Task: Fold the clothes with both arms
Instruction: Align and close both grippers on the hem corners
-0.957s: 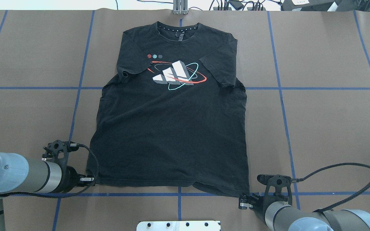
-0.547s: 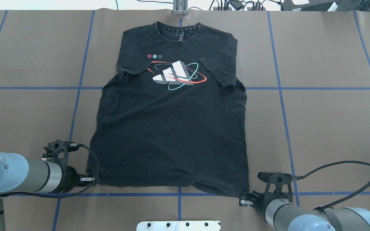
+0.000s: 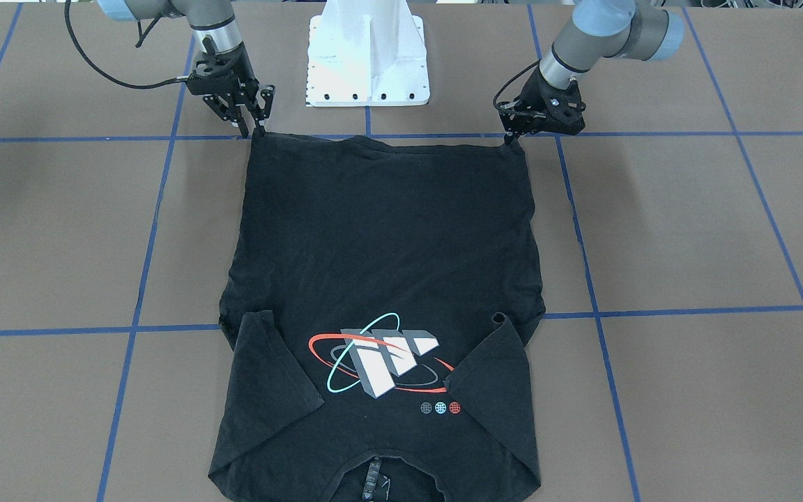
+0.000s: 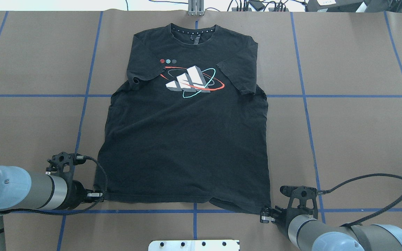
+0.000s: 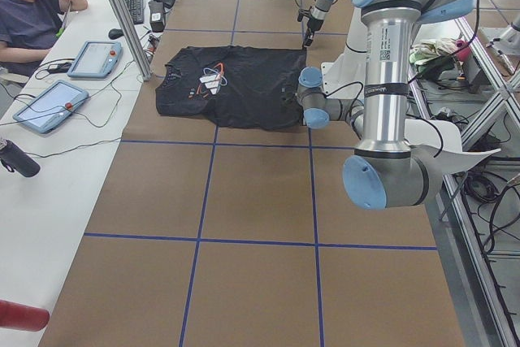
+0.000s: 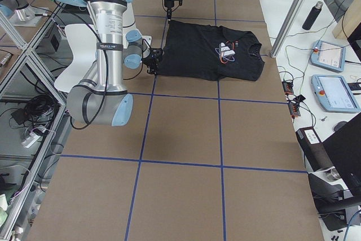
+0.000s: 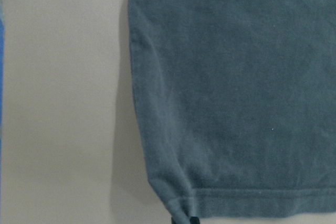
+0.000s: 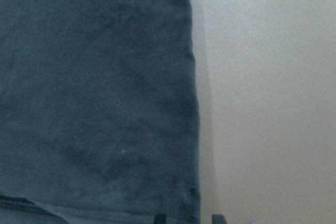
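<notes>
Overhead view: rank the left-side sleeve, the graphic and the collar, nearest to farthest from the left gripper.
From the left gripper at the shirt hem corner:
1. Sleeve, folded in, on the gripper's own side.
2. Graphic, mid-chest.
3. Collar, at the far edge.

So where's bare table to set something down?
The table lies bare and wide on both sides of the T-shirt. It is crowded along the near hem: the left gripper and right gripper are at its corners, with the base plate between them.
</notes>
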